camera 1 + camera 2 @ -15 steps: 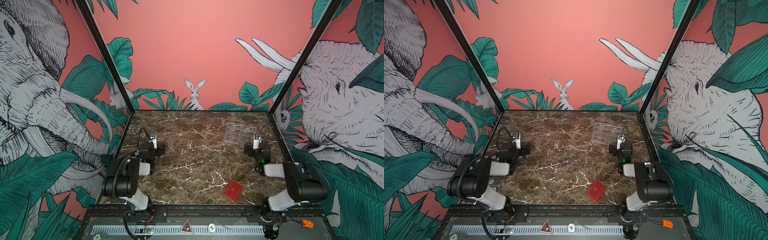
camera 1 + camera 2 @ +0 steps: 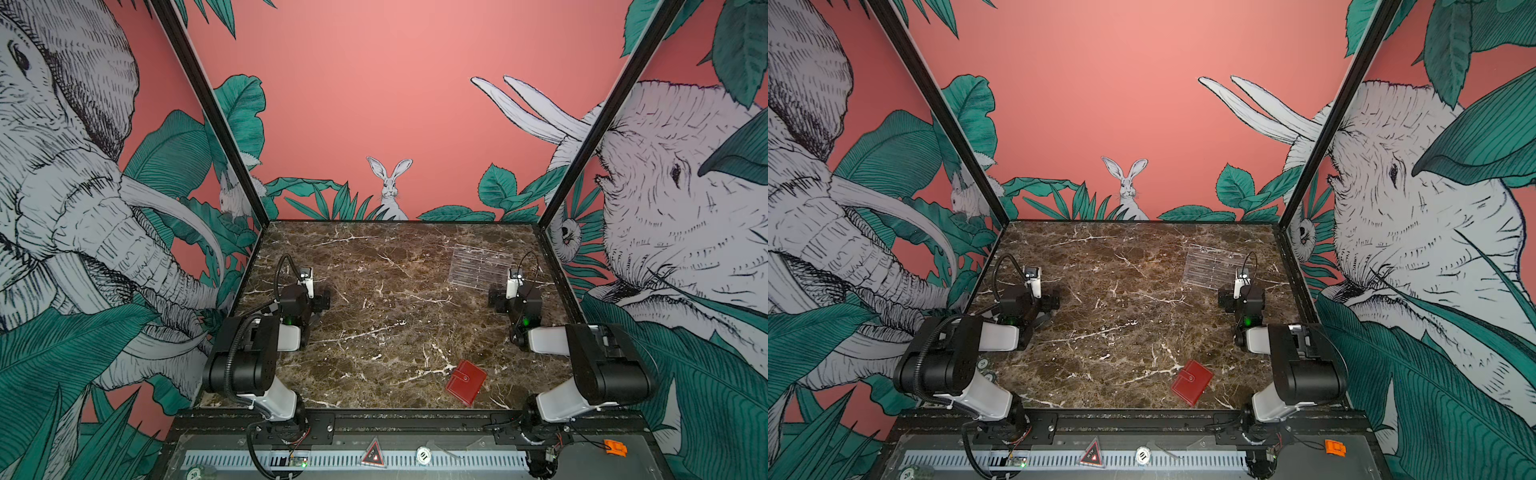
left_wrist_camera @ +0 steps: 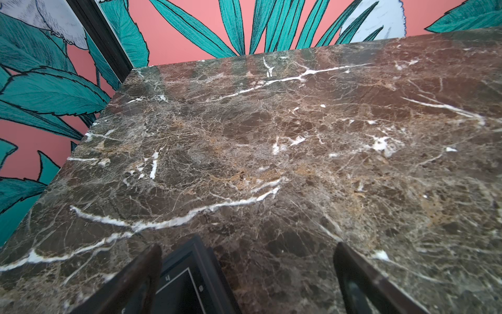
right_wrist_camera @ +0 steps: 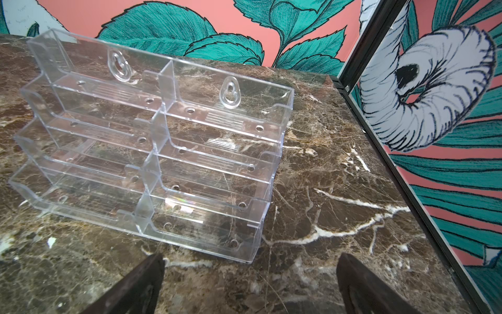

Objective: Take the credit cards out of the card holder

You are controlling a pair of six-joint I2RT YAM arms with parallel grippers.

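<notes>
The card holder (image 2: 466,382) (image 2: 1192,382) is a small red wallet lying folded shut, snap tab on top, on the marble table near the front edge, right of centre, in both top views. The credit cards are hidden. My left gripper (image 3: 247,258) stands open over bare marble at the table's left side, far from the wallet. My right gripper (image 4: 250,266) is open too, with nothing between its fingers. It hovers at the right side, just in front of a clear stand and well behind the wallet.
A clear acrylic tiered stand (image 2: 478,266) (image 4: 152,152) lies at the back right, its pockets holding nothing. A dark board with white markings (image 3: 187,282) sits beside my left gripper's finger. Patterned walls close the table (image 2: 374,332) at the left, right and back.
</notes>
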